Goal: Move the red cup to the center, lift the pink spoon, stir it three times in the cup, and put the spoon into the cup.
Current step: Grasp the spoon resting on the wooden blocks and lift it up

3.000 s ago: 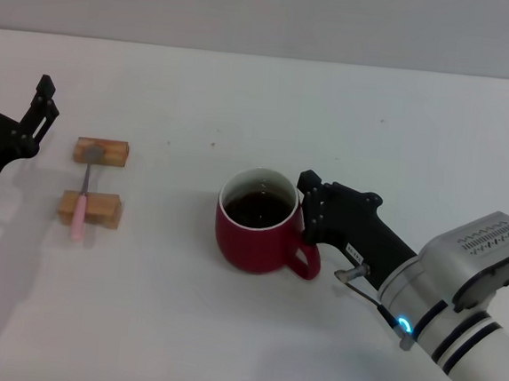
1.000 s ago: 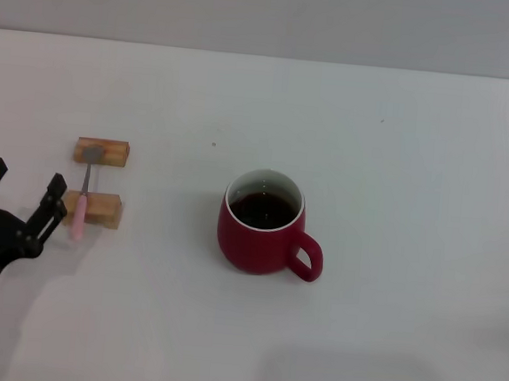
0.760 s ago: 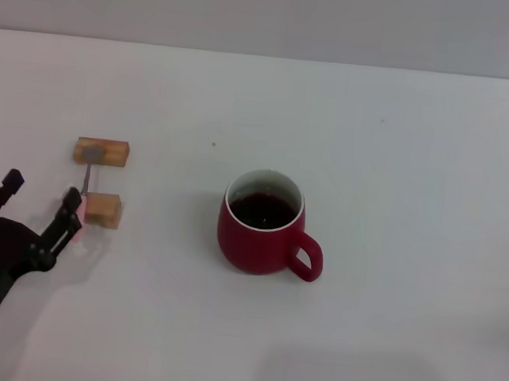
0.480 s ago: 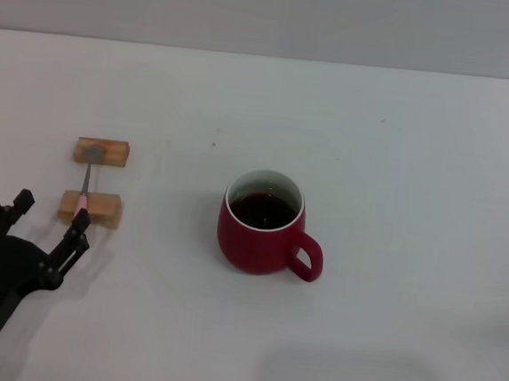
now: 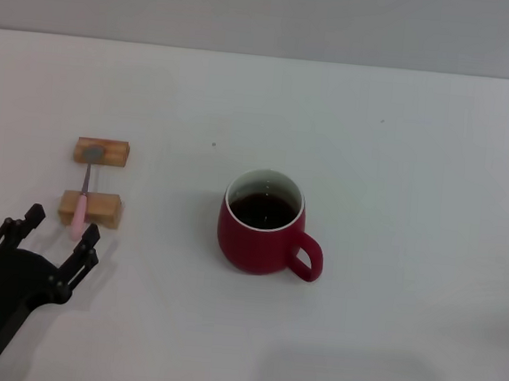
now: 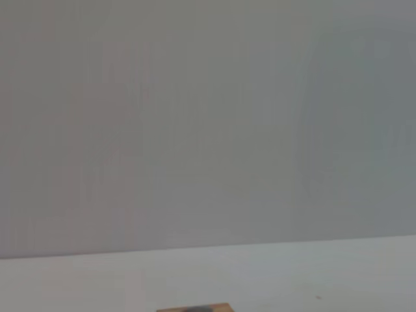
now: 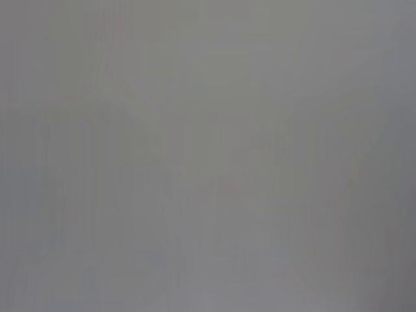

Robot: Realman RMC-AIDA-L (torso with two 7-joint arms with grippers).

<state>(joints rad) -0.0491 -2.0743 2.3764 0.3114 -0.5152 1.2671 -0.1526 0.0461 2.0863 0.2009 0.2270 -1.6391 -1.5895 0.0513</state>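
Observation:
The red cup [image 5: 264, 224] stands near the middle of the white table, handle toward the front right, dark liquid inside. The pink spoon [image 5: 81, 195] lies across two wooden blocks at the left, its grey bowl on the far block [image 5: 102, 152] and its pink handle over the near block [image 5: 91, 208]. My left gripper [image 5: 59, 232] is open at the front left, its fingertips just in front of the handle's end, not touching it. My right gripper is out of view. The left wrist view shows mostly grey wall, with the table and the far block's edge [image 6: 195, 308] below.
The white table [image 5: 399, 167] stretches wide to the right and behind the cup. A grey wall runs along its far edge. The right wrist view shows only blank grey.
My right gripper has moved away from the cup and left the view. My left gripper has moved from the far left toward the front and then right, ending just in front of the spoon's handle.

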